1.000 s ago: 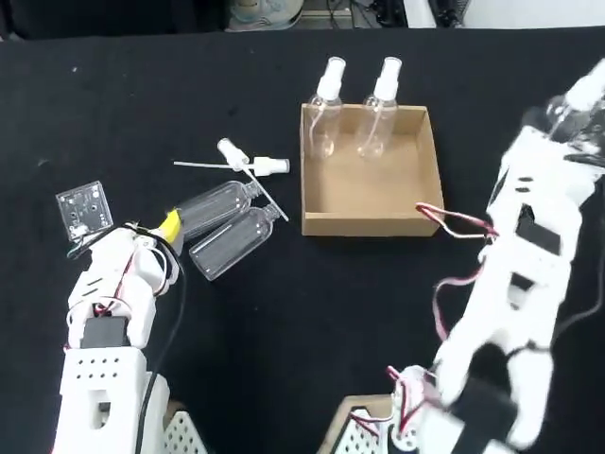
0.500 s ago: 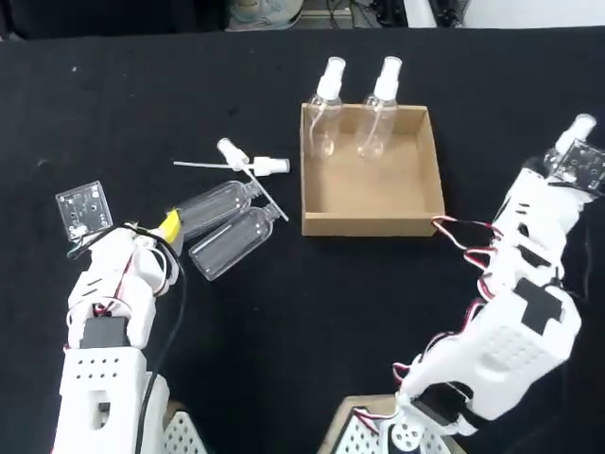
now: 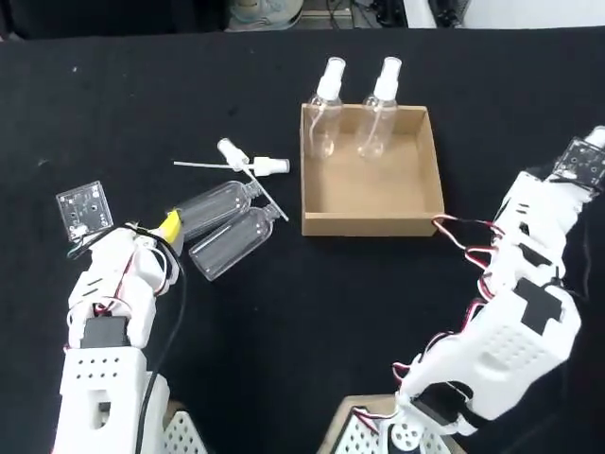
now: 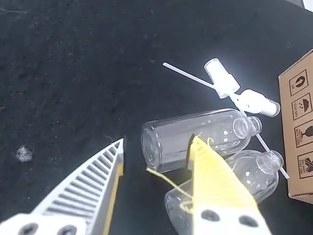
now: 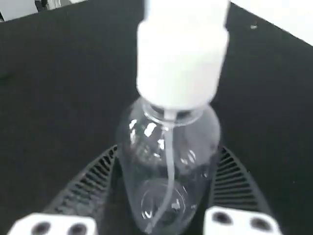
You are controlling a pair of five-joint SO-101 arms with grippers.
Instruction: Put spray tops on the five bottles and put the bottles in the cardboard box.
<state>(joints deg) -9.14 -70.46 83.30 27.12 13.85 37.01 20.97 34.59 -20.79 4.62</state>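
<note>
Two clear bottles with spray tops [image 3: 326,113] [image 3: 381,112] stand in the cardboard box [image 3: 371,223] against its far wall. Two open bottles [image 3: 216,205] [image 3: 234,243] lie side by side left of the box, with two loose spray tops [image 3: 232,151] [image 3: 269,166] just beyond them. My left gripper [image 4: 157,142] is open, its yellow finger [image 4: 215,181] over the nearer bottle [image 4: 195,137] and close to the second [image 4: 234,181]. My right gripper [image 5: 168,152] is opening around a capped bottle [image 5: 168,166] at the table's right edge [image 3: 594,140].
Red and white cables [image 3: 458,227] from the right arm hang close to the box's near right corner. The box's side [image 4: 298,127] stands just past the lying bottles. Open black tabletop [image 3: 312,312] lies in front of the box.
The right arm has come down at the right edge of the table, carrying its bottle. The left arm and the lying bottles have not moved.
</note>
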